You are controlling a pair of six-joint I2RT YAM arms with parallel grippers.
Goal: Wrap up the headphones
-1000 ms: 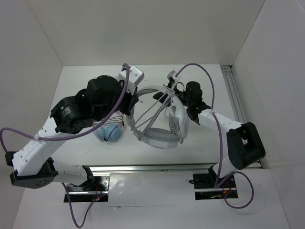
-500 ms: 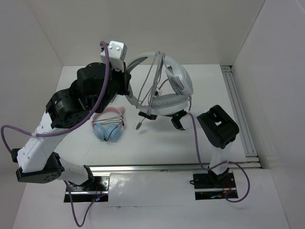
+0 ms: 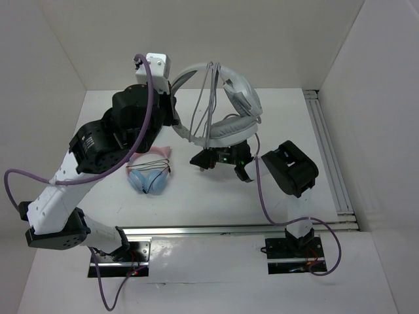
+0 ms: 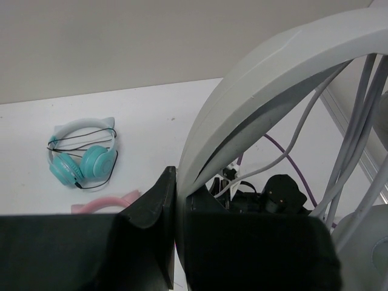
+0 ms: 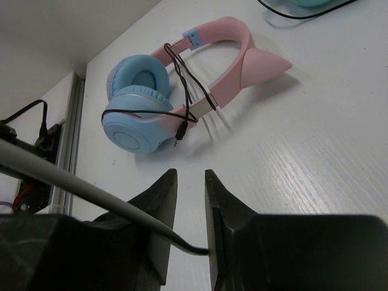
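Note:
The light grey-white headphones [image 3: 226, 108] hang in the air above the table's middle, with their thin grey cable [image 3: 208, 98] looped several times over the wide headband. My left gripper [image 3: 175, 123] is raised and shut on the headband [image 4: 273, 66], which fills its jaws [image 4: 176, 182]. My right gripper [image 3: 203, 160] is low, under the ear cups. In the right wrist view its jaws [image 5: 189, 176] stand a narrow gap apart with the cable's end [image 5: 182, 239] between them.
A pink-banded pair with blue ear cups [image 3: 149, 178] lies on the table left of centre, close in front of my right gripper [image 5: 157, 91]. A teal pair [image 4: 82, 160] lies further left. A metal rail [image 3: 327, 150] runs along the right edge.
My left gripper lifted the headphones higher and toward the back. My right arm folded back, and its gripper moved down and left under the headphones with the cable.

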